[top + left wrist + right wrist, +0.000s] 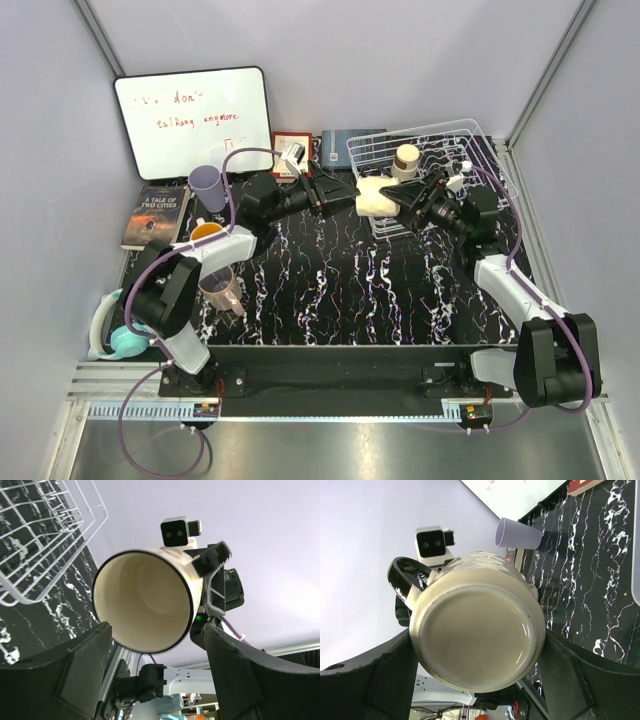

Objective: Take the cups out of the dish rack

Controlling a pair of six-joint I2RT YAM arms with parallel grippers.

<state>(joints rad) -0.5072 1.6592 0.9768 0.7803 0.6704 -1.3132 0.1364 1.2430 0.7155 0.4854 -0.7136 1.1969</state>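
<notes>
A cream mug (375,195) with a dark handle hangs in the air just in front of the white wire dish rack (478,133). My right gripper (408,200) is shut on the mug near its base (477,635). My left gripper (338,197) is open at the mug's mouth (145,605), with a finger (85,672) on either side of the rim and a gap on the right side. A beige cup (406,158) stands in the rack. A lavender cup (207,185), an orange-inside cup (205,232) and a pale pink tumbler (220,288) stand on the table at the left.
A whiteboard (190,115) leans on the back wall, with a red item (291,145) and a blue item (335,145) beside it. A book (155,215) lies at the far left. A teal object (125,342) sits at the near left edge. The rack also shows in the left wrist view (45,540).
</notes>
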